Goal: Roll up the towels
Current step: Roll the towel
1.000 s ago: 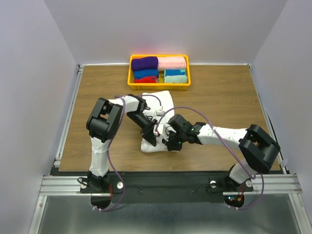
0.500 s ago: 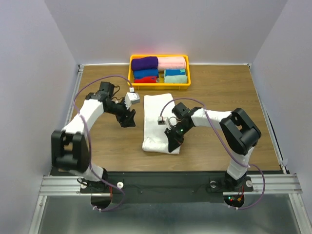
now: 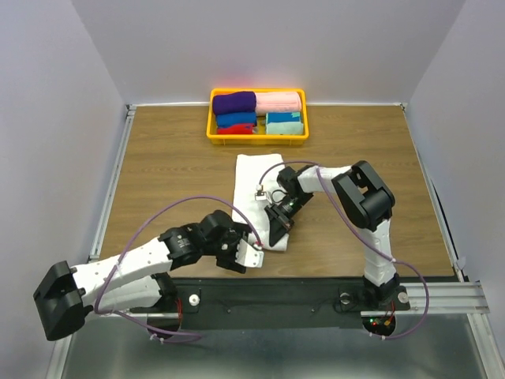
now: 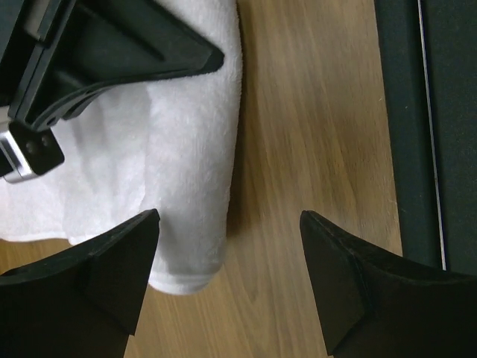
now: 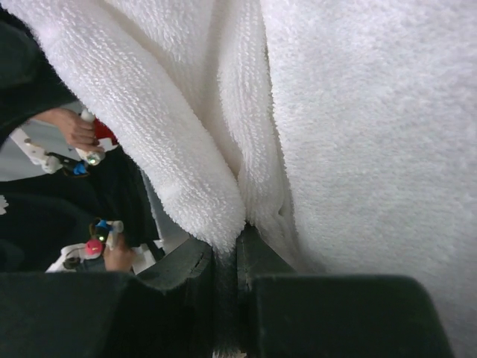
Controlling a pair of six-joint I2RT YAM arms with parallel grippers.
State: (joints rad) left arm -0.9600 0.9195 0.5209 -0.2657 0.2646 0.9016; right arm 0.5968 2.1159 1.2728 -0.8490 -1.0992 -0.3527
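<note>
white towel [image 5: 358, 112] — nubby terry cloth; table [image 4: 313, 112] — matt wood.

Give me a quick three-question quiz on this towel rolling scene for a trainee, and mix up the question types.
1. True or false: the right tool is shut on a fold of the white terry towel.
2. Where does the deep purple rolled towel lie? A: in the yellow plastic basket. B: in the left tool. C: under the white terry towel.
3. Fill the gap: the left tool's jaws stand ___ beside the white terry towel's near corner.

Key: 1 true; 2 A; 3 open.
</note>
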